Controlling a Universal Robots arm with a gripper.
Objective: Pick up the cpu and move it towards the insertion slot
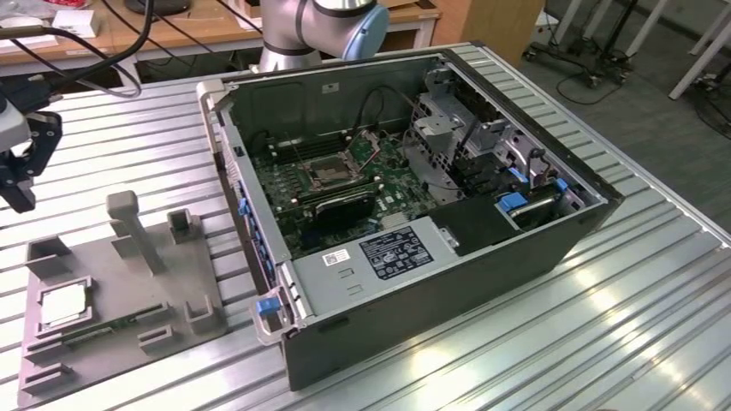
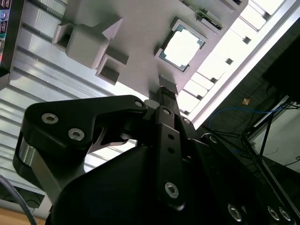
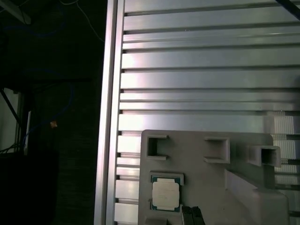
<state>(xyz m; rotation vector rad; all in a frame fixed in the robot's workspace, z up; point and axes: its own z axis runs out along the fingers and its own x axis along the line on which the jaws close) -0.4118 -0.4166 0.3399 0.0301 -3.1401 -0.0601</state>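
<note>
The cpu lies flat in a square recess of the grey plastic tray at the exterior view's left, its pale metal face up. Both wrist views show the cpu in that recess. My gripper hangs in the air above the table, behind the tray's far left corner and apart from the cpu. Its dark tips stand close together with nothing between them. The insertion slot sits on the green board inside the open computer case, far to the exterior view's right of the gripper.
The open computer case lies on the slatted metal table, its walls rising around the board. Upright posts stand on the tray near the cpu. A narrow green circuit strip lies in the tray. The arm's base stands behind the case.
</note>
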